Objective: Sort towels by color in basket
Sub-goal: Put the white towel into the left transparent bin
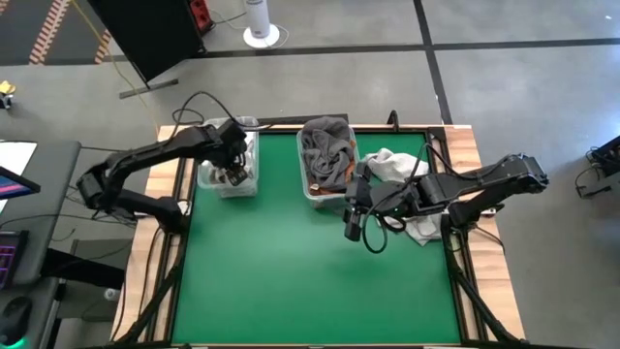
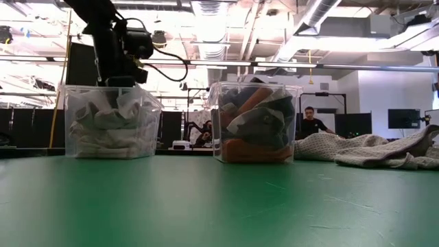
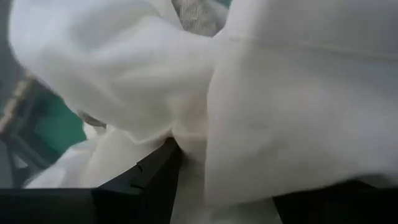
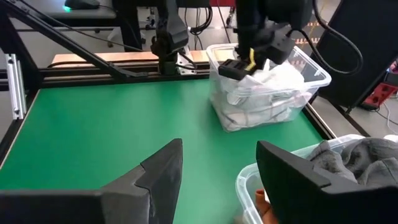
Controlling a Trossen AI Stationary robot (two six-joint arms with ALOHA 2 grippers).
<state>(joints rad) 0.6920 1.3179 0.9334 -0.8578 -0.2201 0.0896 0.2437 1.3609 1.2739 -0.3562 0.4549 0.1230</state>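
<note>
**Left arm at the light bin, loose cloths waiting on the right**

At the far left of the green tabletop [image 1: 291, 271], a clear plastic bin of white and pale cloths [image 2: 110, 123] stands with the left gripper [image 1: 232, 173] sunk into its top. From its own wrist camera, white fabric [image 3: 280, 93] fills the view and presses around one dark finger [image 3: 152, 180]; whether the jaws are letting go of that cloth or pinching it cannot be told from here.

Just right of centre stands a second clear plastic bin [image 1: 325, 160], packed with dark grey towels over a rust-orange one [image 2: 250, 147] showing near its base.

Right of that bin, the right gripper [image 1: 355, 215] hangs over bare tabletop close to the bin's near corner, its jaws spread apart and empty, as its wrist view shows. Behind it, at the far right, a heap of white and light grey towels [image 1: 395, 167] lies loose on the tabletop, partly under the arm.

The step in hand looks like depositing a white cloth. To do it well, the left jaws should part fully, then lift straight up and clear of the rim so no fold snags and drags out. The right arm should wait well clear of the bins.
</note>
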